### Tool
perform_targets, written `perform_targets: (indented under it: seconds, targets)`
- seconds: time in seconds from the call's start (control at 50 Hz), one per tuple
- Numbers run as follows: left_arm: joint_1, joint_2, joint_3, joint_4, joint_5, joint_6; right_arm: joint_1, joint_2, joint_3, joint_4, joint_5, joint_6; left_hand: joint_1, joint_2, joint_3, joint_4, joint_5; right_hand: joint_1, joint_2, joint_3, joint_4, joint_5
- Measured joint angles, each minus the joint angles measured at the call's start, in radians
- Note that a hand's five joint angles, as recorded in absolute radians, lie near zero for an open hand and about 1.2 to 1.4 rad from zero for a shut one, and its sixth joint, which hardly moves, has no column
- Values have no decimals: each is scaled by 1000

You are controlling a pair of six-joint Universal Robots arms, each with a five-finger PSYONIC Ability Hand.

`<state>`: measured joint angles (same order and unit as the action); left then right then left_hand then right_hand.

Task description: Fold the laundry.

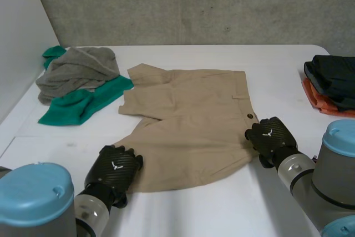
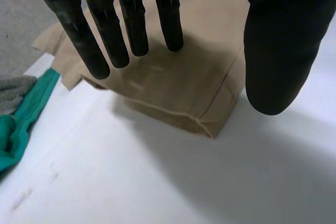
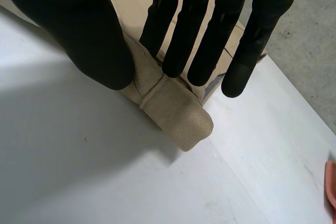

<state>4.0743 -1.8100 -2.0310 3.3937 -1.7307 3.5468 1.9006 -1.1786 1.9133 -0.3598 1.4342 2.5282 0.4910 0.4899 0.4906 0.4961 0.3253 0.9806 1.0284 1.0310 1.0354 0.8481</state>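
Two arms with light-blue caps, the left arm and the right arm, come in at the near edge of the white desk.

Tan shorts lie flat across the middle of the desk, the waistband toward the right arm and the legs toward the left. The left hand is at the near corner of one leg hem. In its wrist view the fingers are straight and spread above that corner, and the thumb is held well apart over the hem's edge, closed on nothing. The right hand is at the waistband edge, just beside the button. In its wrist view the thumb and fingers pinch a raised ridge of the tan cloth between them.

Bare desk runs along the near side between the two arms and in a strip beyond the shorts up to the grey wall.

At the far left a grey cloth is heaped on a green cloth, and the green one touches the shorts' far corner. At the right edge, well apart from the shorts, a dark folded garment sits on an orange one.
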Motion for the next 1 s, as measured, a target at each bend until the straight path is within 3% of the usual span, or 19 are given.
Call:
perform_targets:
  seconds: [0.2, 0.3, 0.34, 0.48, 0.58, 0.68, 0.74, 0.82, 0.9, 1.0]
  targets:
    - [55, -71, 11, 65, 54, 6, 0, 0, 6, -1, -1, 1, 203, 192, 184, 181, 174, 0, 2, 4, 4, 5]
    - [60, -86, 11, 123, 59, 8, 0, 0, 8, -1, -1, 1, 630, 609, 603, 592, 580, 60, 130, 128, 131, 131]
    - [60, -92, 11, 151, 59, 9, 0, -2, 9, 1, 0, 1, 657, 697, 690, 693, 635, 72, 138, 154, 157, 155]
    - [58, -38, 7, 160, 57, 13, -1, -81, 17, 59, -1, -12, 657, 703, 698, 701, 635, 72, 138, 156, 161, 158]
    - [50, 122, 1, 35, 62, 14, -3, -231, 10, 232, -10, -62, 657, 704, 698, 701, 635, 72, 138, 156, 161, 158]
    - [21, 277, 23, -258, 103, 12, -20, -380, -20, 497, -13, -166, 657, 704, 698, 701, 635, 72, 140, 156, 161, 158]
    - [-8, 363, 48, -506, 157, 10, -57, -480, -34, 734, -17, -278, 657, 704, 698, 701, 635, 72, 141, 156, 161, 160]
    - [-31, 420, 74, -706, 218, 9, -101, -551, -38, 931, -44, -385, 657, 705, 699, 701, 635, 97, 150, 156, 161, 161]
    - [-39, 416, 102, -718, 247, 12, -129, -567, -42, 994, -91, -426, 657, 706, 699, 702, 635, 97, 150, 156, 161, 164]
    - [-35, 305, 163, -533, 228, 23, -169, -455, -85, 941, -144, -378, 657, 706, 699, 702, 635, 110, 150, 156, 161, 167]
